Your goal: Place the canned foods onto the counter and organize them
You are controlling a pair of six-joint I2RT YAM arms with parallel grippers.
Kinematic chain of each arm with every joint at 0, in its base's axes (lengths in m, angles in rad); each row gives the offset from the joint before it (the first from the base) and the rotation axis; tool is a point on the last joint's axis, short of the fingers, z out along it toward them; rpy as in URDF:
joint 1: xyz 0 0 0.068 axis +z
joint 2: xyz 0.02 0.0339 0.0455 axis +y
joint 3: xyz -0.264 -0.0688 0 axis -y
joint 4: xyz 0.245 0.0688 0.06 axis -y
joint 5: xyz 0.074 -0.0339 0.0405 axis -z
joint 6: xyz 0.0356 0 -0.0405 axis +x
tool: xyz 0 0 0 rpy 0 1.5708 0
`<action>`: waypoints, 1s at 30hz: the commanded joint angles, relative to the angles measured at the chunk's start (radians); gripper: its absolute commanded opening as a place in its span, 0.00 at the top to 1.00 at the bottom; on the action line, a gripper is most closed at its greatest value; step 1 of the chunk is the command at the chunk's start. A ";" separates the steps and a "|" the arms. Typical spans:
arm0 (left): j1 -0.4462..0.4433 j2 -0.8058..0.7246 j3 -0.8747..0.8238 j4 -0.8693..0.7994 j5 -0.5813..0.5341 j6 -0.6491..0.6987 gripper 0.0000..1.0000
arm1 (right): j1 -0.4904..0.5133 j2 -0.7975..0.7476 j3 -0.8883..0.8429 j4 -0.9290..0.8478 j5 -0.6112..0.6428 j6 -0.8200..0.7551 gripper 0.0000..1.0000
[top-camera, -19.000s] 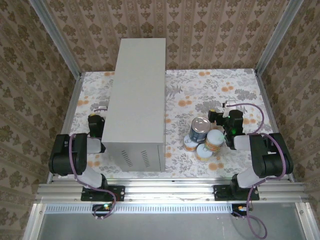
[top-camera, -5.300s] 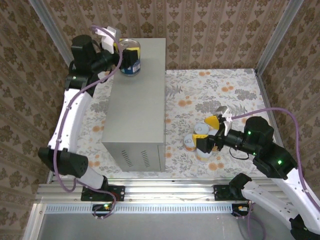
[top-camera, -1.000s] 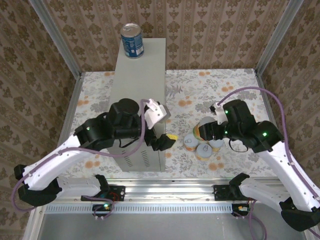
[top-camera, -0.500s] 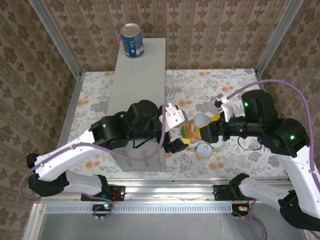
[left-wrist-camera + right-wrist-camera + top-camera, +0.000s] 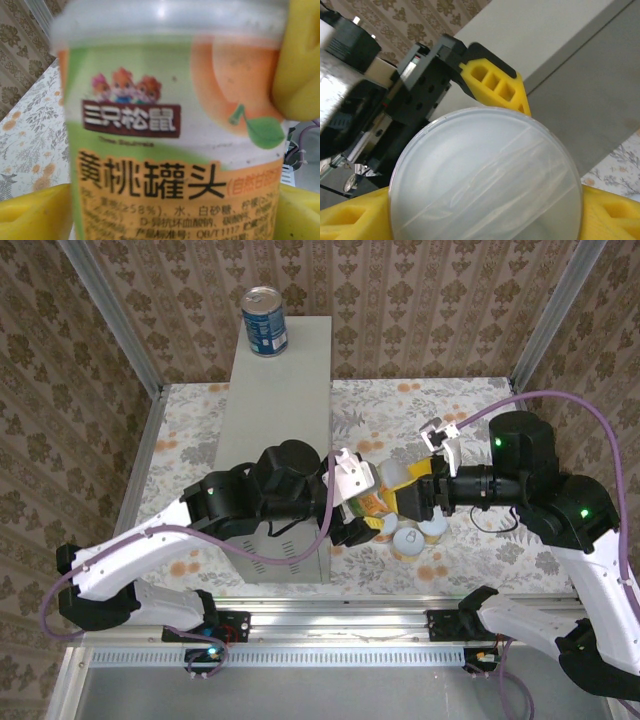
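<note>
An orange-yellow labelled can (image 5: 370, 503) hangs above the floor between both arms. My right gripper (image 5: 405, 495) is shut on it; its pale lid (image 5: 485, 175) faces the right wrist camera between the yellow fingers (image 5: 350, 215). My left gripper (image 5: 358, 515) has come around the same can (image 5: 175, 125), one yellow finger (image 5: 35, 210) close on each side; contact is unclear. The blue-labelled can (image 5: 264, 322) stands upright at the far end of the counter (image 5: 270, 420). Three more pale-lidded cans (image 5: 408, 540) sit on the floor below the right gripper.
The floral floor (image 5: 470, 420) is open to the far right and left of the counter. Patterned walls and metal posts (image 5: 545, 310) close in the cell. A purple cable (image 5: 560, 400) loops over the right arm.
My left arm swung in from beside the counter to the can. The right gripper raised the can off the pile and held it out leftward. The left jaws narrowed around it.
</note>
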 commanded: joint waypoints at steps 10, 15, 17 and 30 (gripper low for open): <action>-0.005 -0.080 -0.024 0.081 -0.013 0.021 0.47 | 0.014 -0.051 -0.065 0.266 -0.075 0.109 0.16; -0.001 -0.176 -0.121 0.230 -0.022 0.007 0.53 | 0.030 -0.076 -0.138 0.395 -0.053 0.175 0.10; 0.000 -0.208 -0.155 0.279 -0.027 0.002 0.54 | 0.042 -0.085 -0.173 0.455 -0.028 0.206 0.09; 0.042 -0.313 -0.284 0.488 -0.045 -0.051 0.54 | 0.251 -0.079 -0.250 0.690 0.168 0.203 0.00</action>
